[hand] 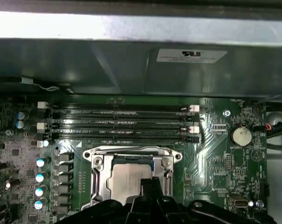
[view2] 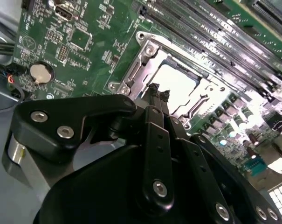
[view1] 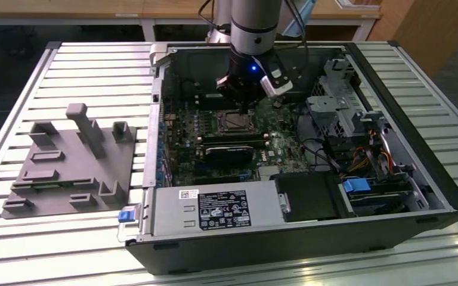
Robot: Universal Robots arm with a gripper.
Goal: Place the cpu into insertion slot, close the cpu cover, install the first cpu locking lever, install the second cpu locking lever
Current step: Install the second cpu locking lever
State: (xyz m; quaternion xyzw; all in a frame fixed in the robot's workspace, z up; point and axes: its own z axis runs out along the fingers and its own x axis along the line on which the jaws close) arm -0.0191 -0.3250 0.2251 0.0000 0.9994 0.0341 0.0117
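Slatted metal table (view1: 70, 65) carries open computer case (view1: 420, 179); wooden furniture behind. Grey fixture block (view1: 70, 167) lies on table, close beside case. Inside case: green motherboard (view2: 85, 42), black memory slots (hand: 117, 123) beside socket, coin battery (hand: 240, 136), power supply (view1: 213, 210) at near wall. Gripper (view2: 158, 93) hangs over insertion slot (hand: 131, 175), fingers pressed together, grasping nothing. Cpu (view2: 175, 86) sits in slot, cpu cover (hand: 96, 175) framing it, just beyond fingertips.

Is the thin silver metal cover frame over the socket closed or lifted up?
Closed. In both wrist views the silver cover frame lies flat on the socket, the grey metal chip showing through its window.
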